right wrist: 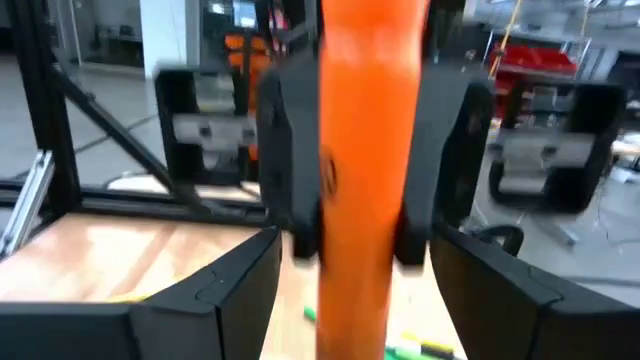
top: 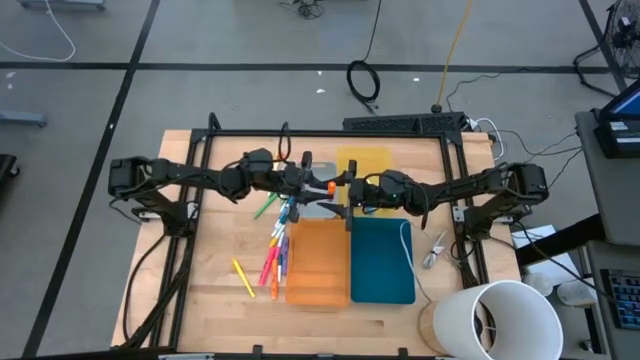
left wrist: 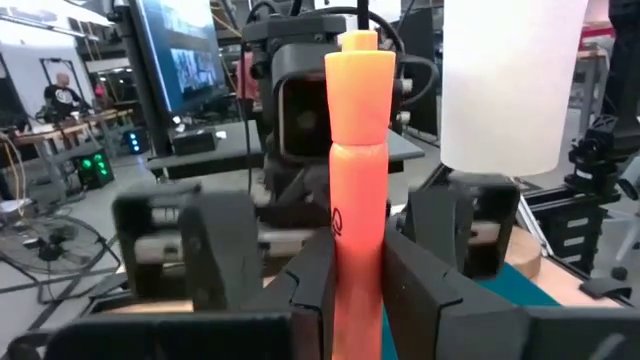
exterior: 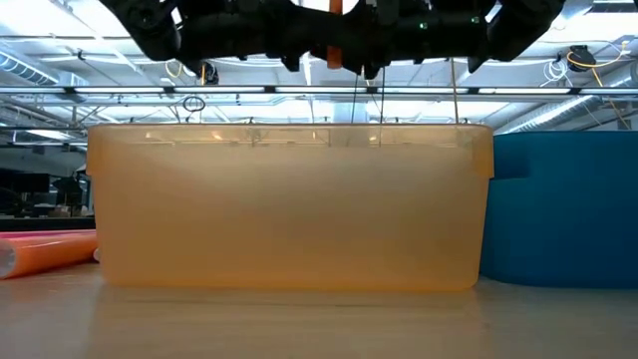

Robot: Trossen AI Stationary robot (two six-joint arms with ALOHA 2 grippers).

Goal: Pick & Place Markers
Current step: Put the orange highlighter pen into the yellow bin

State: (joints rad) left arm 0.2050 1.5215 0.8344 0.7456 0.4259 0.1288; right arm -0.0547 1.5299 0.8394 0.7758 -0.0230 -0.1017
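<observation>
Held marker: orange marker (left wrist: 358,170) pinched between the left gripper (left wrist: 357,262) fingers, above the table centre in the high view, where it shows as a short orange bar (top: 330,187) between the two grippers.
Left gripper: pressed onto the marker's lower barrel; a small dark mark on the barrel, too small to read.
Right gripper: right gripper (right wrist: 356,268) faces the left one from 3 o'clock; its fingers (right wrist: 235,275) stand spread on either side of the orange marker (right wrist: 368,160), apart from it.
Loose markers: markers (top: 274,248) in mixed colours lie on the wood at 7 to 8 o'clock of the grippers, just beside the orange tray's left edge; one yellow marker (top: 243,276) lies apart, farther toward 8 o'clock.
Trays: orange tray (top: 318,262) at 6 o'clock, touching the teal tray (top: 381,262) on its right; yellow tray (top: 364,160) at 12 to 1 o'clock.
Low view: orange tray wall (exterior: 289,209) fills the middle of the frame, teal tray at its right; markers lie at its left.
Open room: bare wood (top: 215,240) left of the loose markers.
Edge: white cylinder (top: 497,320) at the table's 4 o'clock corner.
</observation>
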